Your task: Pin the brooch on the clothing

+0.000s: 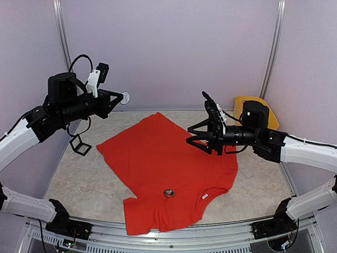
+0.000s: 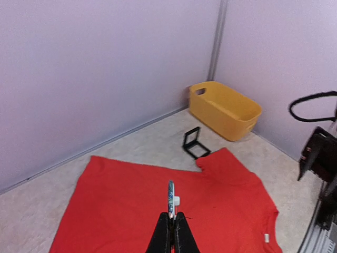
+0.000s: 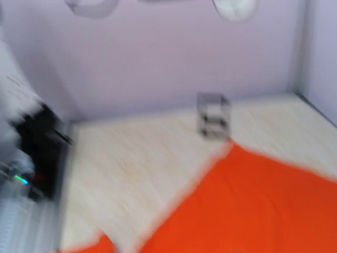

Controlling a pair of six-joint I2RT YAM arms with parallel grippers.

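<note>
Brooch [image 1: 125, 98]: small pale disc held edge-on in the air at ten o'clock, well above and apart from the fabric.
Clothing [image 1: 158, 153]: red T-shirt spread flat on the bench [image 1: 79, 179], neckline toward six o'clock. A small dark round thing [image 1: 169, 193] lies on it near the collar; I cannot tell what it is.
Left claw [image 2: 172, 219]: clamped tight on the brooch rim.
Right claw [image 1: 190, 136]: about half spread, nothing in it, hovering over the shirt at three o'clock.
Risk: the thin rim grip may let the brooch twist or slip when pressed down. Loose fabric could bunch under it unless the right claw holds the shirt flat.
</note>
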